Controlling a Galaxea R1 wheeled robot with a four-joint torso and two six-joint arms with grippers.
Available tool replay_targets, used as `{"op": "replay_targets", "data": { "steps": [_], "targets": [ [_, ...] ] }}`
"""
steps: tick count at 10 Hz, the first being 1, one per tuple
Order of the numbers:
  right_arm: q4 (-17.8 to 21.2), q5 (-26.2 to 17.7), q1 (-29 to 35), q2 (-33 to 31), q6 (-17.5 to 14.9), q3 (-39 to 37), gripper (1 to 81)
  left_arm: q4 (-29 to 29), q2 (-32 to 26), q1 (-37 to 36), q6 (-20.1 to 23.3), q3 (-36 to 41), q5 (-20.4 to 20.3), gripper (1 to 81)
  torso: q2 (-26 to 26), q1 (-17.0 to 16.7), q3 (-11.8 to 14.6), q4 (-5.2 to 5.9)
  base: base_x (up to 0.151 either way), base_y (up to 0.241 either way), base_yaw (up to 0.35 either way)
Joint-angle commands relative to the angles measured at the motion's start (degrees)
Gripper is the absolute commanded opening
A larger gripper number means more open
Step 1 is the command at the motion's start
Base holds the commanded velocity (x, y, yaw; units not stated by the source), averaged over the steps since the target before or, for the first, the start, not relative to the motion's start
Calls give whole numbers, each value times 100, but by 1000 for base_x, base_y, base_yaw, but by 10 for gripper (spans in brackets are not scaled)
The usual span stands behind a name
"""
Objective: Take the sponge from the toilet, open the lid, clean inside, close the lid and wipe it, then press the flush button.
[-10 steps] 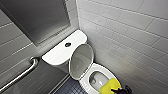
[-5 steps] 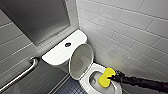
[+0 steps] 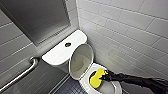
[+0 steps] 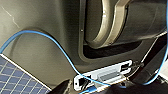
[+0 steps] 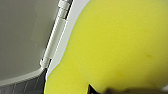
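Observation:
The white toilet (image 3: pixel 60 53) stands in the corner with its oval lid (image 3: pixel 81 61) raised and leaning back against the tank. On the tank cover sits the small round flush button (image 3: pixel 67 44). My right arm reaches in from the right, and my right gripper (image 3: pixel 104 77) is shut on the yellow sponge (image 3: pixel 97 78), which is held over the open bowl near its back. In the right wrist view the sponge (image 5: pixel 120 50) looms large beside the lid's hinge (image 5: pixel 53 42). The left gripper stands open.
A steel grab bar (image 3: pixel 22 73) runs along the tiled wall at the left. White wall tiles (image 3: pixel 130 32) close in at the right of the toilet. Dark floor tiles (image 3: pixel 66 88) lie in front. A blue cable (image 4: pixel 50 45) crosses my own body in the left wrist view.
My right arm has carried the sponge leftward over the bowl, from the front right part toward the raised lid. The lid and tank stay as they were.

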Motion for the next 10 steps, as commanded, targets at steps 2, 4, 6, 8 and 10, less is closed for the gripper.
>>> {"op": "replay_targets", "data": {
  "steps": [2, 4, 6, 8, 10],
  "targets": [
    [-22, -292, 1119, 595, 69, -450, 10, -36, 21, 195, 27, 24, 539, 811, 0, 0, 0, 0, 0, 0, 0],
    [-13, -292, 1119, 884, 374, -704, 10, -36, 12, 195, 27, 24, 539, 811, 0, 0, 0, 0, 0, 0, 0],
    [-57, -292, 1066, 1113, 920, -776, 10, -36, 21, 195, 27, 24, 531, 811, 0, 0, 0, 0, 0, 0, 0],
    [-31, -292, 1181, 1237, 939, -767, 10, -28, 21, 187, 27, 24, 531, 811, 0, 0, 0, 0, 0, 0, 0],
    [-13, -292, 1295, 1097, 947, -355, 10, -27, 29, 186, 27, 24, 530, 811, 0, 0, 0, 0, 0, 0, 0]
  ]
}}
